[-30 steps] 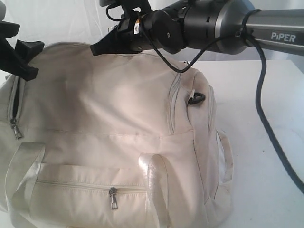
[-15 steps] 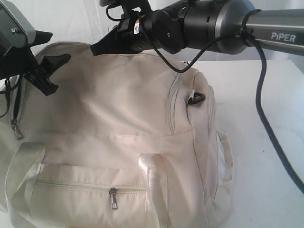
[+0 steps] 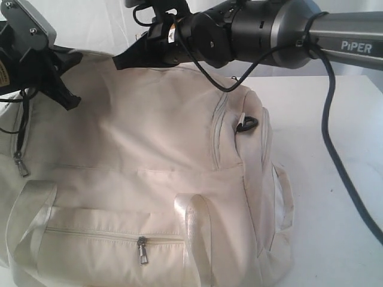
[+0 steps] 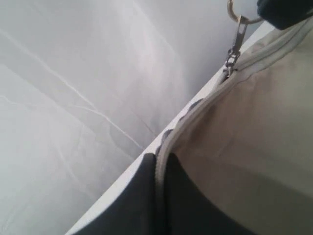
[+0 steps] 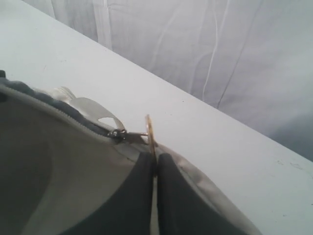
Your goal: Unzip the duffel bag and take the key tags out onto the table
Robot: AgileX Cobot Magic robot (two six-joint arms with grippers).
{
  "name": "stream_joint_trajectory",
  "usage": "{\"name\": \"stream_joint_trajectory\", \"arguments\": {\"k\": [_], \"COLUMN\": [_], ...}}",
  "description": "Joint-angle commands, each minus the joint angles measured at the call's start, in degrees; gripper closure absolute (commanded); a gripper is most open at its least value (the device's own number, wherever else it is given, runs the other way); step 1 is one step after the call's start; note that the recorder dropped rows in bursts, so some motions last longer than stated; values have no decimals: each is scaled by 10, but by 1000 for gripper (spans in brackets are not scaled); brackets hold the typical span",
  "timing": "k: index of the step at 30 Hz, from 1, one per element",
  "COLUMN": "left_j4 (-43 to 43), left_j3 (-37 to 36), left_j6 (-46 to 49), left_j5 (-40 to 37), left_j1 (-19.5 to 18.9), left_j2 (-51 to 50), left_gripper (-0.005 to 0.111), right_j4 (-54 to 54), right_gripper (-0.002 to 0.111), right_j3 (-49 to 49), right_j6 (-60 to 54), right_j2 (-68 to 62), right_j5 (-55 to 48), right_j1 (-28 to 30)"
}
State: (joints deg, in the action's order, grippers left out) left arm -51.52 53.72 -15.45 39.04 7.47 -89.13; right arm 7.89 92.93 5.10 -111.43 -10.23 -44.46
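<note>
While our left claw (image 4: 159, 164) pinches the seam (image 4: 195, 110) of the duffel bag (image 3: 149, 137) beneath it, seemingly as a brace, our right claw (image 5: 155, 159), further along, clamps the zipper pull (image 5: 148, 131) for unzipping; no key tags show.

Soft matt cream cloth on the duffel bag (image 3: 149, 131), a bit wrinkly. Shinier satiny webbing for the strap handles (image 3: 194, 233). Bright metal zipper pull (image 3: 142, 250). Smooth matt white table (image 3: 335, 197). Creased white cloth curtain (image 5: 220, 44), rubbery black cable (image 3: 328, 119), smooth grey arm casing (image 3: 281, 30).
</note>
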Motion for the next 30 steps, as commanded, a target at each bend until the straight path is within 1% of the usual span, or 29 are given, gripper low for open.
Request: {"name": "stream_joint_trajectory", "arguments": {"k": [1, 5, 13, 19, 25, 26, 30], "left_j4": [14, 17, 23, 55, 159, 188, 230], "left_j3": [4, 4, 4, 4, 4, 4, 4], "left_j6": [-12, -12, -15, -40, -36, -20, 14], "left_j5": [-58, -62, -67, -77, -129, -146, -156], "left_j1": [1, 1, 1, 0, 0, 0, 0], "left_j2": [2, 2, 2, 2, 2, 2, 2], "left_gripper": [107, 107, 107, 107, 107, 107, 107], "right_j4": [10, 11, 13, 13, 13, 13, 32], "right_gripper": [108, 108, 108, 108, 108, 108, 108], "right_j3": [3, 3, 3, 3, 3, 3, 3], "right_j6": [-38, -55, -55, -51, -51, -51, -51], "right_j2": [5, 5, 9, 10, 10, 10, 10], "right_j5": [18, 11, -57, -36, -34, -35, -35], "right_j1": [5, 13, 68, 82, 82, 83, 90]}}
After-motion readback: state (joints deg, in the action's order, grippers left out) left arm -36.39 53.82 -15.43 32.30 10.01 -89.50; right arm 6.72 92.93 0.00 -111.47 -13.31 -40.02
